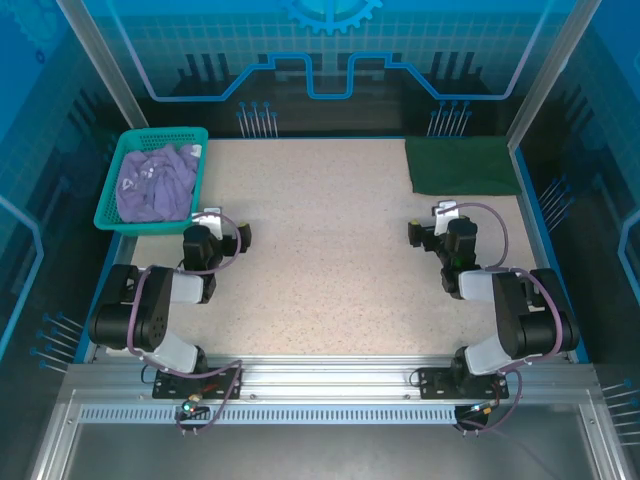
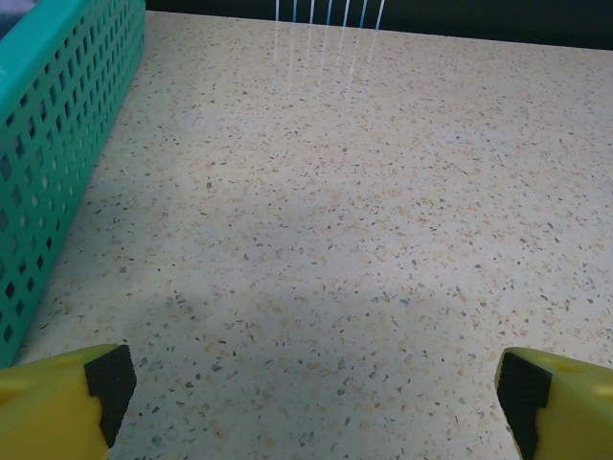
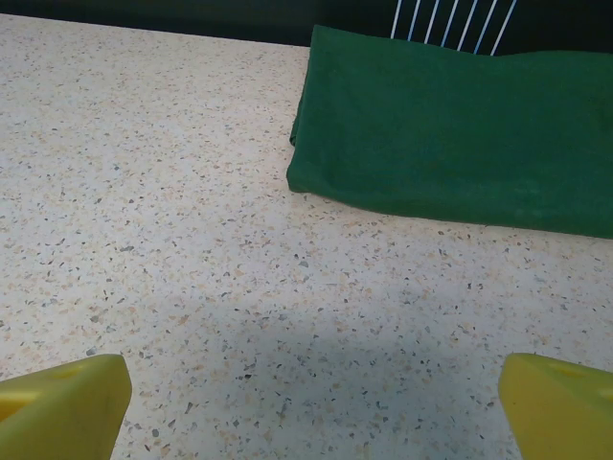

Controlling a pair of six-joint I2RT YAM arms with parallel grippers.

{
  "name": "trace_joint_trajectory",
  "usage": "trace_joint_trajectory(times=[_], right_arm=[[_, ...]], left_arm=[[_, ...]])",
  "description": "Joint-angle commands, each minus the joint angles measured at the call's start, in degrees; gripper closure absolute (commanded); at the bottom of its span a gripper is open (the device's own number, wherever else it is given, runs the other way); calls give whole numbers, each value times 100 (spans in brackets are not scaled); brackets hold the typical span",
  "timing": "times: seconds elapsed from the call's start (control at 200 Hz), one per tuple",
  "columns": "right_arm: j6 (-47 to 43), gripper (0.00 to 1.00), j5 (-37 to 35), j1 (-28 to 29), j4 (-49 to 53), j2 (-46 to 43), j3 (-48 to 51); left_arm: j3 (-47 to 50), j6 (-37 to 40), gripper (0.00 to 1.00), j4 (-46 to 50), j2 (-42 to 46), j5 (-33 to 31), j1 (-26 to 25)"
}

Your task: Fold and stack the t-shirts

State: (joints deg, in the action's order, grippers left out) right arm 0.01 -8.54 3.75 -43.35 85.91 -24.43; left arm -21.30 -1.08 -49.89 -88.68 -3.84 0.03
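Note:
A crumpled lavender t-shirt (image 1: 155, 185) lies inside the teal mesh basket (image 1: 110, 185) at the back left. A dark green t-shirt (image 1: 462, 165) lies folded flat at the back right corner of the table; in the right wrist view its near edge (image 3: 450, 134) sits ahead of the fingers. My left gripper (image 1: 215, 233) rests low just in front of the basket, open, with bare table between its yellow fingers (image 2: 67, 407). My right gripper (image 1: 442, 232) is open too, a short way in front of the green shirt, holding nothing.
The basket wall (image 2: 57, 144) stands close on the left of my left gripper (image 2: 316, 398). Speckled beige table (image 1: 320, 250) stretches between the two arms. Blue enclosure walls ring the table, and a metal rail (image 1: 320, 385) runs along the near edge.

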Motion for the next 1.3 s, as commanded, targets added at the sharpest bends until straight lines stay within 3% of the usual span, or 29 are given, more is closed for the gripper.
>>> trace_joint_trajectory(times=[0.0,0.86,0.99,1.065,1.11,1.216,1.296], right_arm=[[84,0,13,32,-120,14,43],[62,0,-51,42,-164,3,40],[-93,0,-556,429,1968,-831,-828],[-111,0,-518,598,2234,-1379,-884],[-28,0,-516,651,2328,-1817,-802],[774,0,-749,673,2594,-2802,-544],[1852,0,-835,513,3663,-3478,-629]], left_arm=[[-93,99,1,-192,-8,-23,-12],[-80,87,1,-211,-1,-30,-12],[-77,38,1,339,700,-557,-113],[-259,78,1,1081,1311,-1156,-324],[-304,20,1,1015,1611,-1502,-476],[-301,-490,1,184,2188,-1042,-503],[-449,-1261,1,-207,2433,-825,-473]])
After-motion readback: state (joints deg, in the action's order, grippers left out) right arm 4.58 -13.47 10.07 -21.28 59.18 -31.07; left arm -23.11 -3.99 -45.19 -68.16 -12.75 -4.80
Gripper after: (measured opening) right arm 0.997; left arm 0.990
